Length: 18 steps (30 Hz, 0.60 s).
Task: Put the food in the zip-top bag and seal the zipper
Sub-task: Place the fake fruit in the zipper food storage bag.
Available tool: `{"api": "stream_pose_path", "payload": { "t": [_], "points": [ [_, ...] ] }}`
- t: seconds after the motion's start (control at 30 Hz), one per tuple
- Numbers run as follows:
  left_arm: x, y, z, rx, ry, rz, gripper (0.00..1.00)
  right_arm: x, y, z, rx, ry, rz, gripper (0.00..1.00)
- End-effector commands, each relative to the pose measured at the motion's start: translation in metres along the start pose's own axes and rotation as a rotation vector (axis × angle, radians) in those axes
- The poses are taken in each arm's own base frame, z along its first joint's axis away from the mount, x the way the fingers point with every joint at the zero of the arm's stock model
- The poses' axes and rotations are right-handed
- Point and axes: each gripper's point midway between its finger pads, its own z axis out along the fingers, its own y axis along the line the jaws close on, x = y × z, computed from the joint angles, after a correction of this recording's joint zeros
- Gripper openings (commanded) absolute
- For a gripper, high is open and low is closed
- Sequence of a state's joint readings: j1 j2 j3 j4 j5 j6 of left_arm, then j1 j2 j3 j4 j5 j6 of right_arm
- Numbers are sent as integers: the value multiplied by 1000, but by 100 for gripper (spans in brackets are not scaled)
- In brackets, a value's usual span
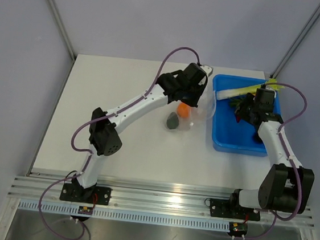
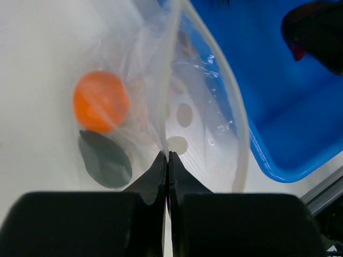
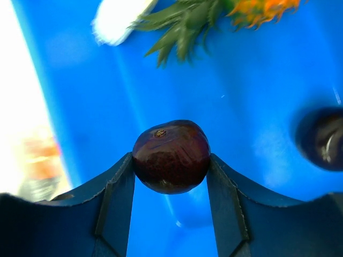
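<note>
Your left pincer point(image 2: 167, 159) pinches zip-top bag point(image 2: 214, 101) rim; right pincer point(image 3: 170, 174) clamps dark round fruit point(image 3: 171, 150); next, carry it into bag mouth.

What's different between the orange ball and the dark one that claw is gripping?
The orange ball is bright orange; the dark ball is deep maroon and glossy. The orange ball rests seemingly inside the clear bag; the dark ball is held in the right gripper above the blue bin. Both are small and round.
</note>
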<state>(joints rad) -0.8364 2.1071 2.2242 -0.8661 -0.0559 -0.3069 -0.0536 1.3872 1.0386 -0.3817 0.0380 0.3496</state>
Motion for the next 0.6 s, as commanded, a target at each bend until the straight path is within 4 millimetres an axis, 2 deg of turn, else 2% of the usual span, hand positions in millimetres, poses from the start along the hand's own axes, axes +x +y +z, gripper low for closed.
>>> {"api": "stream_pose_path", "payload": {
  "t": [0.0, 0.03, 0.13, 0.3, 0.43, 0.47, 0.57],
  "points": [
    [-12, -4, 0, 15, -53, -34, 0, -10, 18, -29, -97, -22, 19, 35],
    [-7, -3, 1, 12, -45, -38, 0, -14, 23, -37, -122, -41, 18, 35],
    [-10, -5, -5, 25, -58, -43, 0, -17, 36, -52, -194, -39, 19, 35],
    [-2, -9, -1, 44, -32, -59, 0, -18, 63, -67, -324, -23, 50, 34],
    [-2, -11, -2, 56, -33, -65, 0, -22, 89, -80, -408, -27, 57, 34],
    [-2, -11, -2, 55, -31, -66, 0, -14, 106, -84, -442, -10, 34, 34],
    [-5, -12, -4, 63, -38, -68, 0, -12, 124, -88, -471, -10, 14, 34]
  ]
}}
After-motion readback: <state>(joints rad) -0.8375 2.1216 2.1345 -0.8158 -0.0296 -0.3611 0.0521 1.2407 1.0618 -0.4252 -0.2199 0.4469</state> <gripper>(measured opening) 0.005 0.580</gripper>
